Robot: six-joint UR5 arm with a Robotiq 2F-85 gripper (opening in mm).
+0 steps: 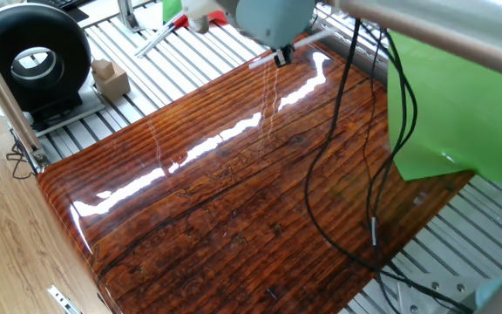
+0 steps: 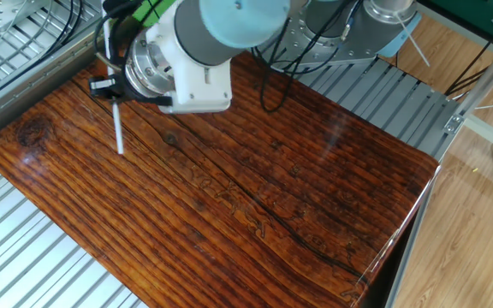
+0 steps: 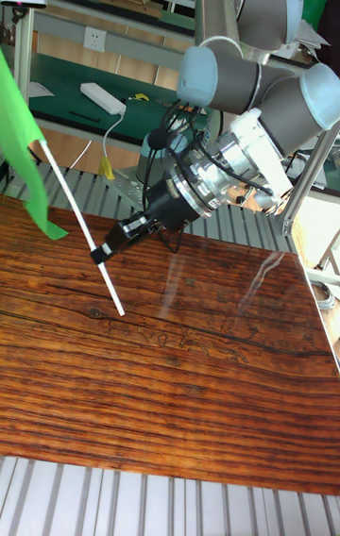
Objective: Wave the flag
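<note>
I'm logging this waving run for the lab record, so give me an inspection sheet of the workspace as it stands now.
Surface: glossy wooden table top with window glare, set on a slatted metal bench.
Job's things: flag lifted off the table, green cloth hanging; its white rod slants down.
Clutter: black round device and a small wooden block on the bench.
Grippers: gripper shut on the rod.
Cables: black cables hang over the table.
Surroundings: green shelving behind; wood floor beside the bench.
</note>
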